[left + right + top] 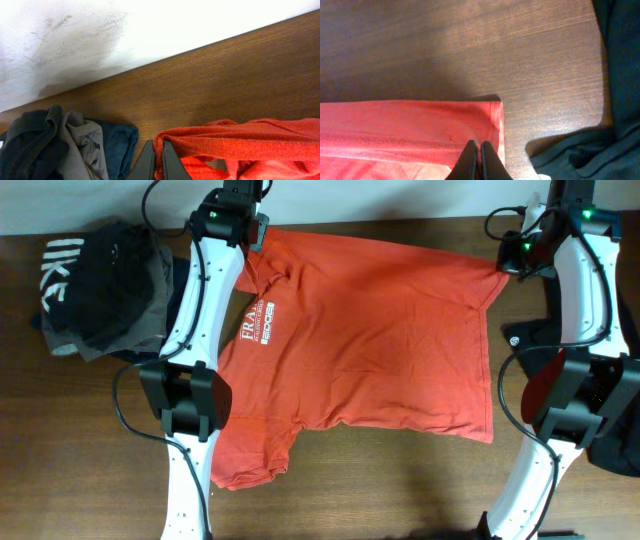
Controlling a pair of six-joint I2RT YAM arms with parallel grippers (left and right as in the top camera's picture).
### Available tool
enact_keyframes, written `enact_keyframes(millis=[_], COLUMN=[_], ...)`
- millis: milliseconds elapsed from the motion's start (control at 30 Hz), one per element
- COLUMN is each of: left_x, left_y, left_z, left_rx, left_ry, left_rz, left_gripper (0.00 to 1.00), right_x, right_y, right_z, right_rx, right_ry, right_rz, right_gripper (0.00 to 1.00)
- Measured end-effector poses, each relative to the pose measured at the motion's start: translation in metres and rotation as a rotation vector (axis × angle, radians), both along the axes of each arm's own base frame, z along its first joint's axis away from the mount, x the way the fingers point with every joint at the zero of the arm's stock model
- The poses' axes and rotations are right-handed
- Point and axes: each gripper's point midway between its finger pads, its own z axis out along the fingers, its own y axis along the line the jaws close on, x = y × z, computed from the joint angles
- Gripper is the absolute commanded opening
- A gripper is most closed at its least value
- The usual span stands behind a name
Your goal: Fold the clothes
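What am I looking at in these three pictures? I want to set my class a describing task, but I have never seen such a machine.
These are two white robot arms at a wooden table, each ending in a two-fingered tool. One picture looks down from above the table; the other two come from small cameras on each arm's wrist, so each shows its own fingers at the bottom edge. A red-orange T-shirt lies spread out, white lettering showing. The left tool is closed, pinching a bunched edge of the shirt. The right tool is closed on a hemmed corner. A pile of dark clothes sits beside the left arm, and dark cloth lies by the right.
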Motion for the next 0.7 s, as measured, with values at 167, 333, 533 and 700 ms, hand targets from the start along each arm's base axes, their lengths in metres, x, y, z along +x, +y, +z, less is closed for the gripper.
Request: enact_keyframes(millis=[167, 333, 533, 700], left_x=[-0.009, -0.032, -0.086, -0.123], left_y=[0.001, 0.007, 0.030, 0.051], left_z=[0.031, 0.092, 0.197, 0.244], left_rx=[-0.010, -0.023, -0.018, -0.012], left_ry=[-0.022, -0.091, -0.254, -0.327], left_rz=[-0.005, -0.002, 0.045, 0.085], left_gripper=[0.01, 0.01, 0.01, 0.01], right_x=[-0.011, -0.027, -0.062, -0.095], right_y=[0.003, 0.007, 0.017, 0.019], right_z=[0.000, 0.044, 0.145, 0.211], right_rx=[0.011, 0.002, -0.036, -0.056], right_ry=[0.039, 0.000, -0.180, -0.321], right_rz=[-0.002, -0.001, 0.003, -0.005], right_gripper=[0.04, 0.04, 0.04, 0.04])
